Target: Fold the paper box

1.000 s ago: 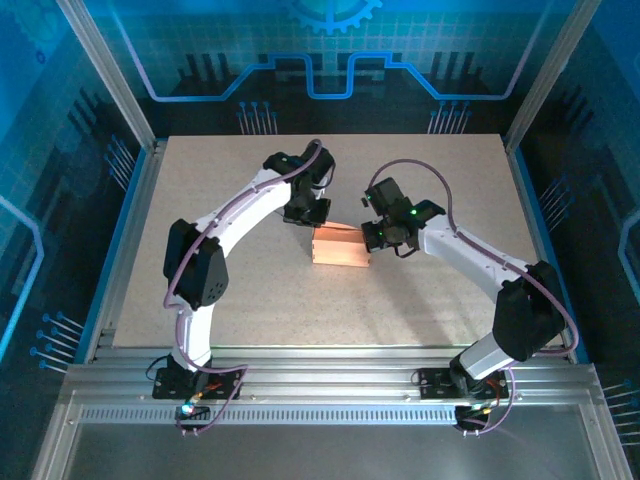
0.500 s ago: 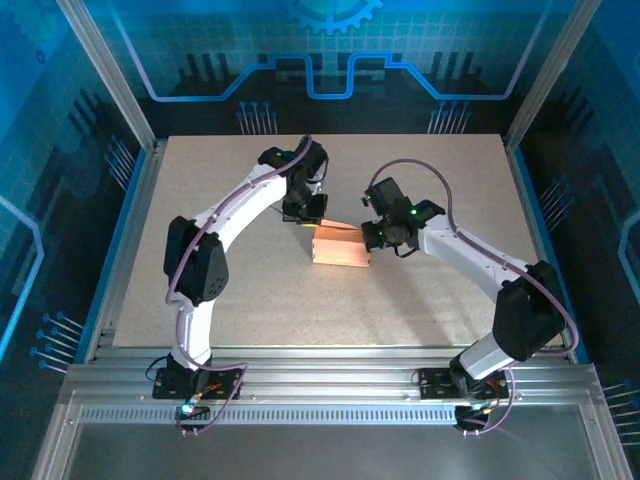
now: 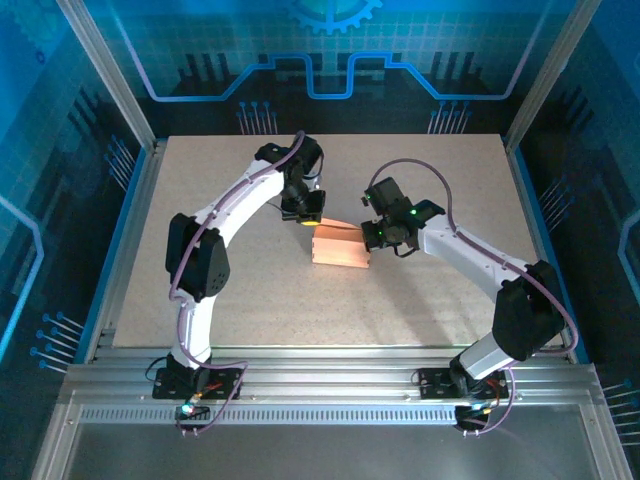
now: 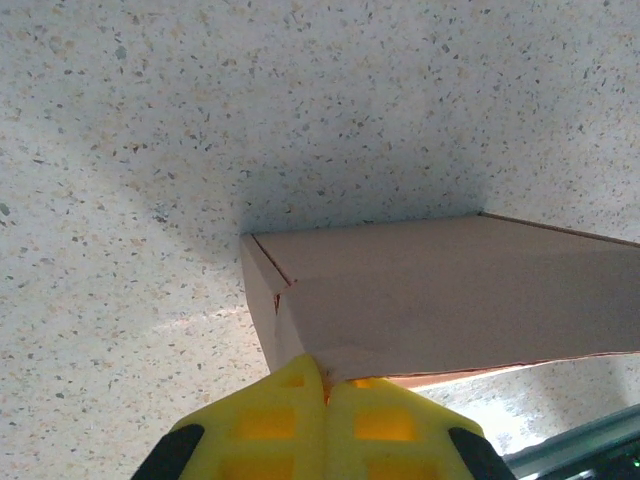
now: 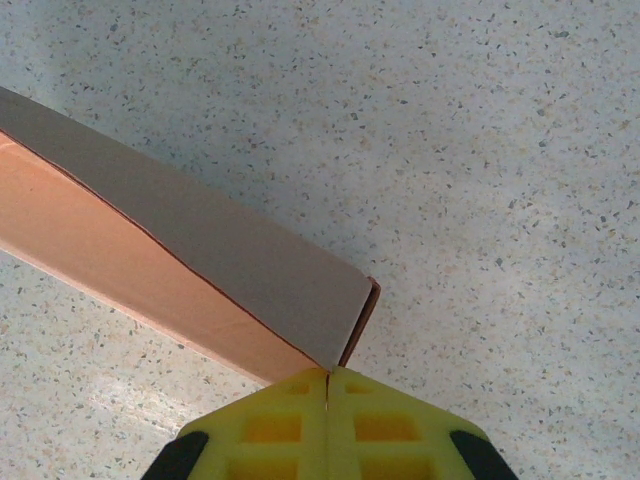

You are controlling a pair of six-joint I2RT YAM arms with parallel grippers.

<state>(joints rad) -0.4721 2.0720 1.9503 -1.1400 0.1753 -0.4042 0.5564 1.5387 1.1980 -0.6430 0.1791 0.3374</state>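
Note:
The paper box (image 3: 340, 250) is a salmon-orange carton standing partly folded at the middle of the table. My left gripper (image 3: 310, 220) is at its far left corner. In the left wrist view the yellow fingertips (image 4: 300, 385) are pressed together, and the left gripper (image 4: 325, 372) touches the lower edge of the box (image 4: 450, 290) where a side flap meets the wall. My right gripper (image 3: 373, 238) is at the box's right end. Seen from the right wrist, the right gripper (image 5: 328, 372) is shut, its tips against the upright corner of the box (image 5: 150, 250).
The speckled tabletop (image 3: 250, 290) has free room on every side of the box. Metal frame posts and blue walls (image 3: 110, 90) border it, with an aluminium rail (image 3: 330, 385) along the near edge.
The left arm's wrist and forearm have swung slightly left and back, with its tips still at the box's corner. The box and the right arm have not moved.

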